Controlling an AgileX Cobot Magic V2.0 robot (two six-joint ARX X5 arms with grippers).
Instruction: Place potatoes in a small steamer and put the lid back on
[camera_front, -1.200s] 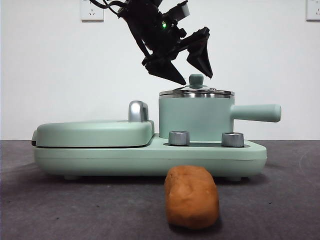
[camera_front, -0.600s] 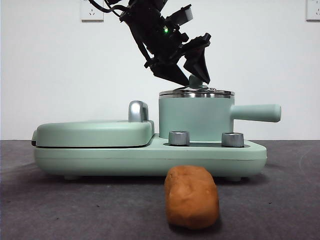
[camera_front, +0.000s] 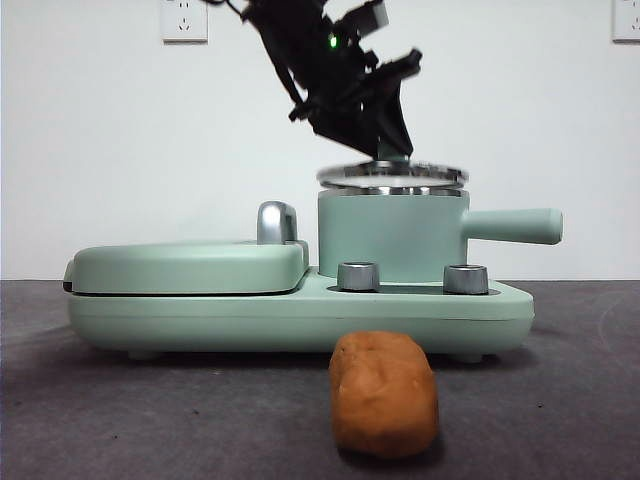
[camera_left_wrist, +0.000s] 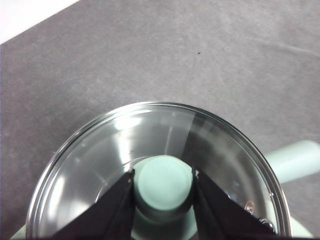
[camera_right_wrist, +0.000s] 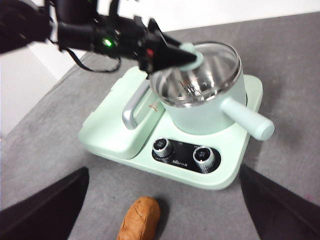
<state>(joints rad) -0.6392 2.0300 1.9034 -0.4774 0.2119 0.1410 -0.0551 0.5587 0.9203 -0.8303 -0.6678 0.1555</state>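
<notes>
The fingers (camera_left_wrist: 117, 210) of the left gripper (camera_front: 385, 140) are closed on the knob (camera_left_wrist: 163, 185) of the lid (camera_front: 392, 175), which is held just above the rim of the small steamer (camera_front: 390, 235), probably so that the pot is opened for loading. The potato (camera_front: 384, 393) is lying on the worktop (camera_front: 120, 420) before the appliance. The right gripper (camera_right_wrist: 160, 210) is kept wide open, holding nothing, high over the potato.

No readable text; control panel (camera_right_wrist: 186, 159) print too blurred.
</notes>
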